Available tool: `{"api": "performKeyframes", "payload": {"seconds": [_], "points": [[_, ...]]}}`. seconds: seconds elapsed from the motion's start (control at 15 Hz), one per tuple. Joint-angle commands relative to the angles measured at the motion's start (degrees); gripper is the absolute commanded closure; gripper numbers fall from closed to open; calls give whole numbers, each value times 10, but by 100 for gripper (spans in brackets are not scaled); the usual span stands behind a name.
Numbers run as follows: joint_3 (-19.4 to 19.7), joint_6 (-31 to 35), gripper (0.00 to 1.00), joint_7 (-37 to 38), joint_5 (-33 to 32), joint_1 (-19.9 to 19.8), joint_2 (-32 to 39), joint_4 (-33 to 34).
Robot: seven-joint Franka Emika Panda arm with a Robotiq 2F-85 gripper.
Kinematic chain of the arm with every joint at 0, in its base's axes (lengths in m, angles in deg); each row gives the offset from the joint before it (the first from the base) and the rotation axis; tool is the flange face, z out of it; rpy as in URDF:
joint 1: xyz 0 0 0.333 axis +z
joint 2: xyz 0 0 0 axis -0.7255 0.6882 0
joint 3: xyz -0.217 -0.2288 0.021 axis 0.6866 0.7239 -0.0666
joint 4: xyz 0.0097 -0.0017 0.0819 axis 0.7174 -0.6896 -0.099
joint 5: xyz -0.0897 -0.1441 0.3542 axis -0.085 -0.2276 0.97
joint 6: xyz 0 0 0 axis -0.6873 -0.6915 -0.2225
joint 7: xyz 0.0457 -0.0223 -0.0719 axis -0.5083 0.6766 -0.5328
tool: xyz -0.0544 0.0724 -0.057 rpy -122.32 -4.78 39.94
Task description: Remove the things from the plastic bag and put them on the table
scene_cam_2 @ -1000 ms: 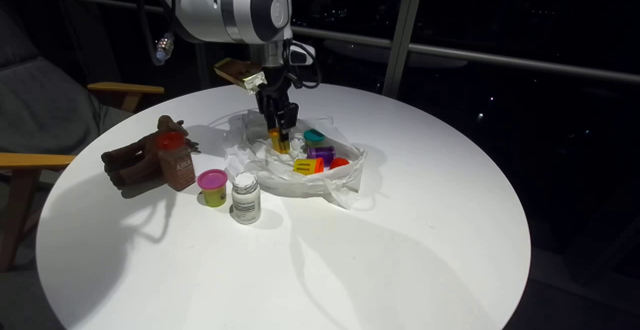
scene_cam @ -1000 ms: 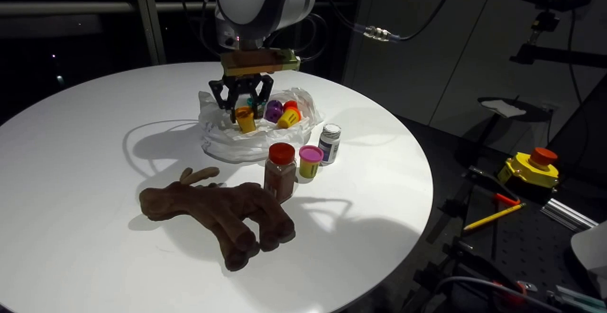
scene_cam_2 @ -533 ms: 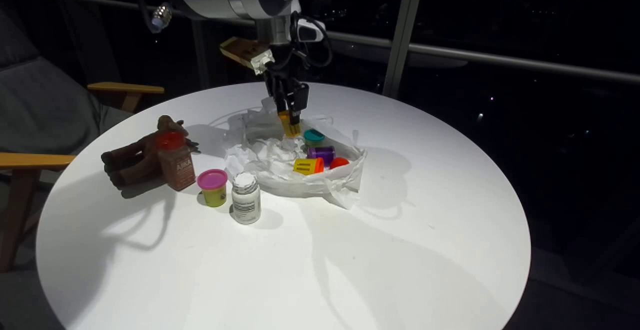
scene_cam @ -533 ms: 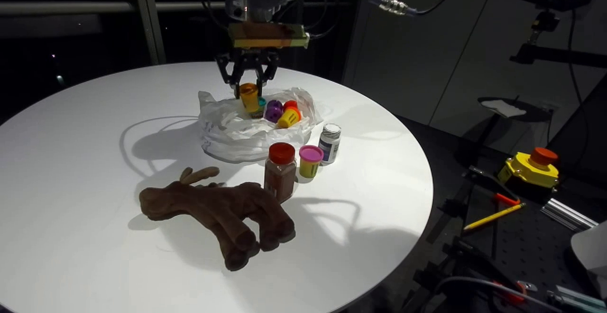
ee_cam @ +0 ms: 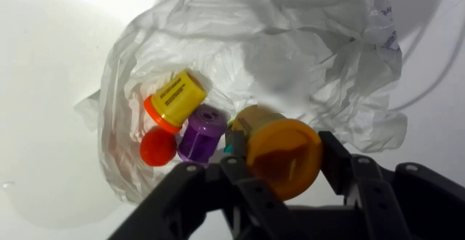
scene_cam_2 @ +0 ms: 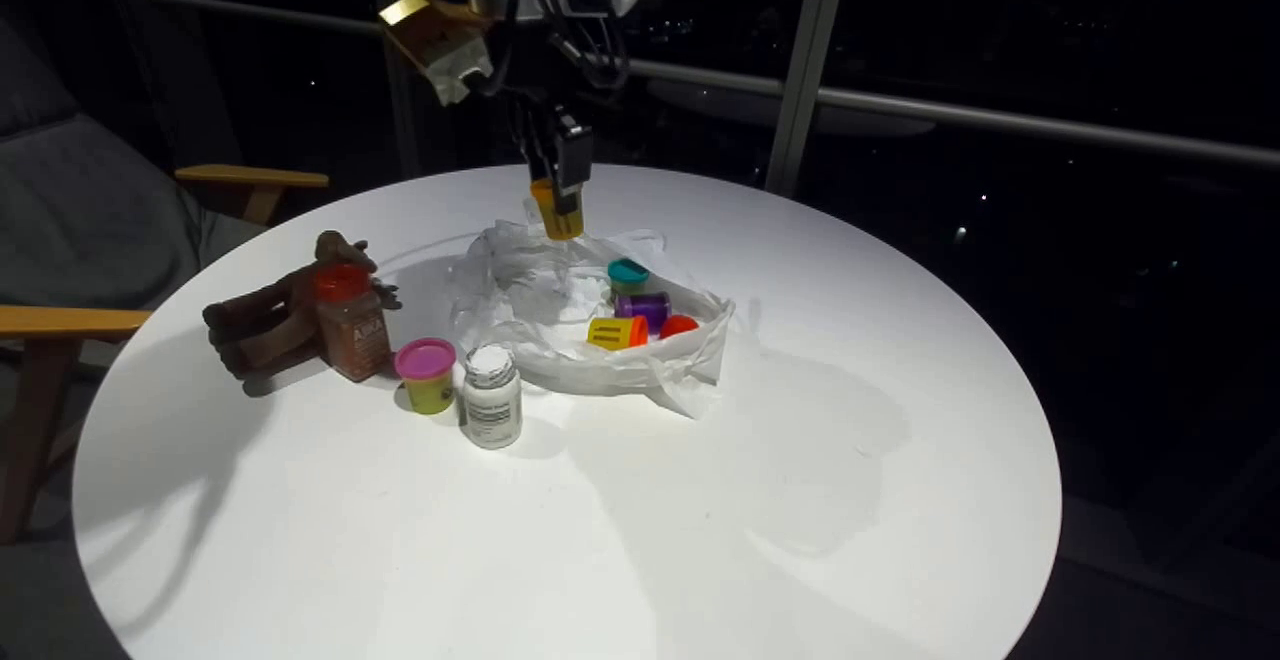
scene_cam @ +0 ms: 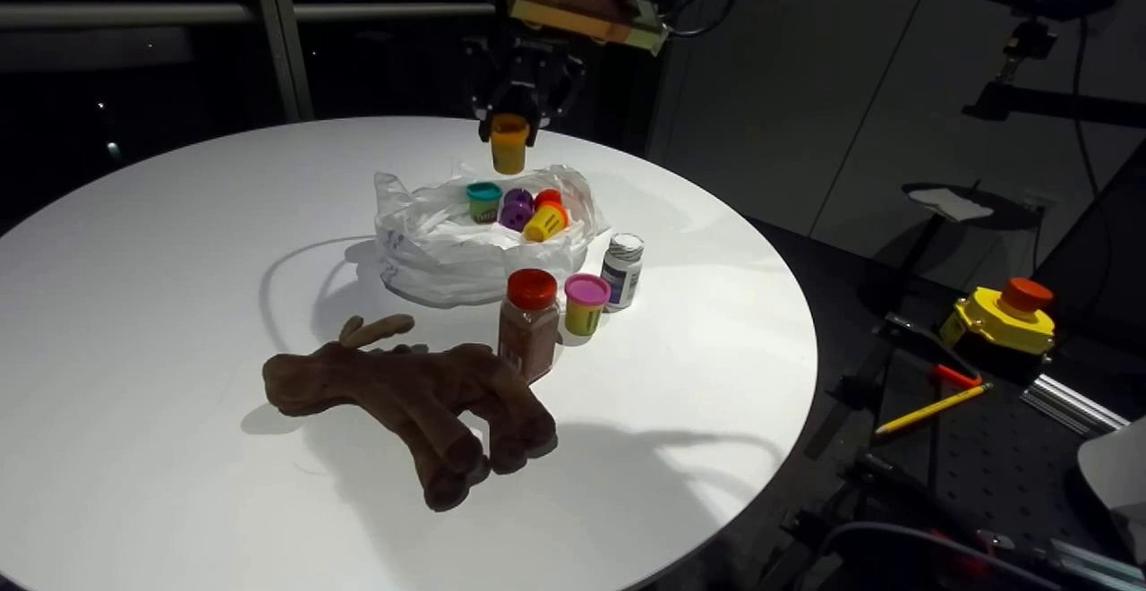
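Observation:
My gripper (scene_cam: 510, 132) is shut on an orange-lidded yellow jar (scene_cam: 508, 158), held in the air above the whitish plastic bag (scene_cam: 448, 264). The jar's orange lid (ee_cam: 285, 160) sits between both fingers in the wrist view. Inside the bag lie a teal-lidded jar (scene_cam_2: 628, 273), a purple jar (ee_cam: 202, 134), a yellow jar with an orange lid (ee_cam: 177, 100) and a red round thing (ee_cam: 158, 147). The brown plush animal (scene_cam: 403, 394) lies on the white round table (scene_cam: 179, 483). Near it stand a red-capped jar (scene_cam: 528, 331), a pink-lidded jar (scene_cam: 585, 304) and a white bottle (scene_cam: 622, 273).
A chair with wooden arms (scene_cam_2: 250, 177) stands beside the table in an exterior view. A black side surface with a yellow and red button box (scene_cam: 998, 321) lies beyond the table's edge in an exterior view. Windows stand behind the table.
My gripper has lifted the orange-lidded jar up out of the bag and turned somewhat. The other jars, the bag and the plush animal have stayed in place.

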Motion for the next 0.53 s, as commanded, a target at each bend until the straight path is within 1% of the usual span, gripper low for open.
{"api": "performKeyframes", "payload": {"seconds": [0.0,0.27,0.33,0.47], "points": [[-5,84,77,40,31,8,-83,-146],[34,210,77,167,4,48,-134,-287],[57,237,77,209,-18,68,-145,-322],[127,284,77,296,-70,122,-173,-394]]}}
